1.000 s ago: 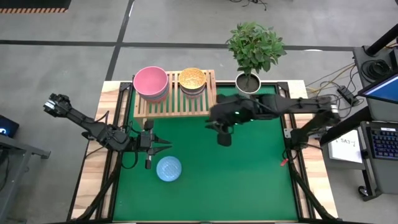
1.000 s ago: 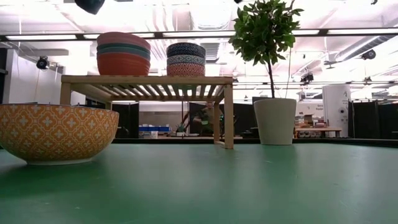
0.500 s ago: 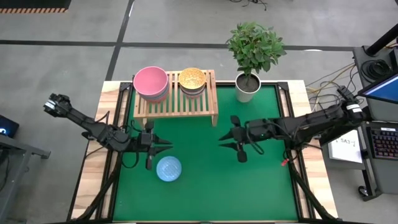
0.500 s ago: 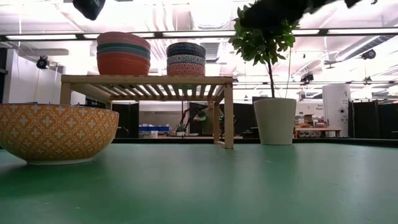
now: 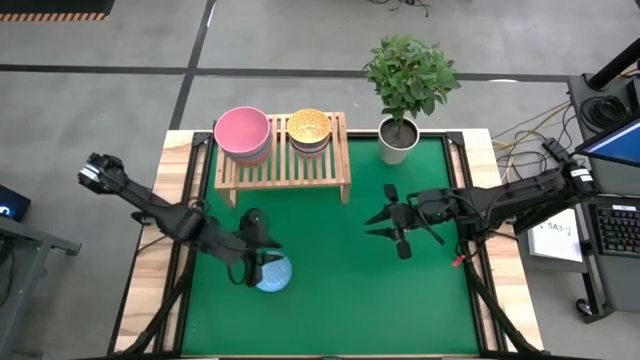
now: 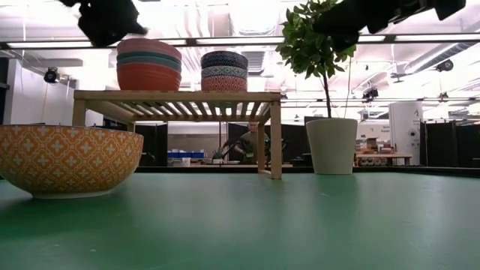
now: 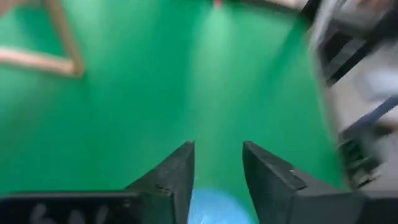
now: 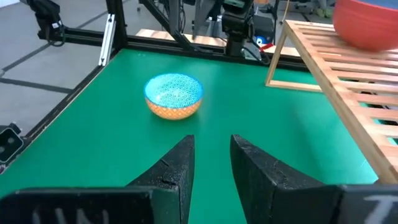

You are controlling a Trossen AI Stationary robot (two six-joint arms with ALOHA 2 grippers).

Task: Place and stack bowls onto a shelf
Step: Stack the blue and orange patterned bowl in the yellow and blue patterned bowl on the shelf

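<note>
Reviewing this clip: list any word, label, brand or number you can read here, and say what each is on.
None can be read.
White sheet beside the table's right edge: dark marks, too small to read.
Left gripper housing: pale marks, blurred and cut off.
Bowls and shelf: no text seen.

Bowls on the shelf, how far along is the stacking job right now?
Mostly done: two stacks of bowls, one pink-topped and one yellow-topped, sit on the shelf. In hand: the left end effector hovers over the last bowl on the mat, nothing gripped. Left: lift and stack it. The right end effector waits, empty.
</note>
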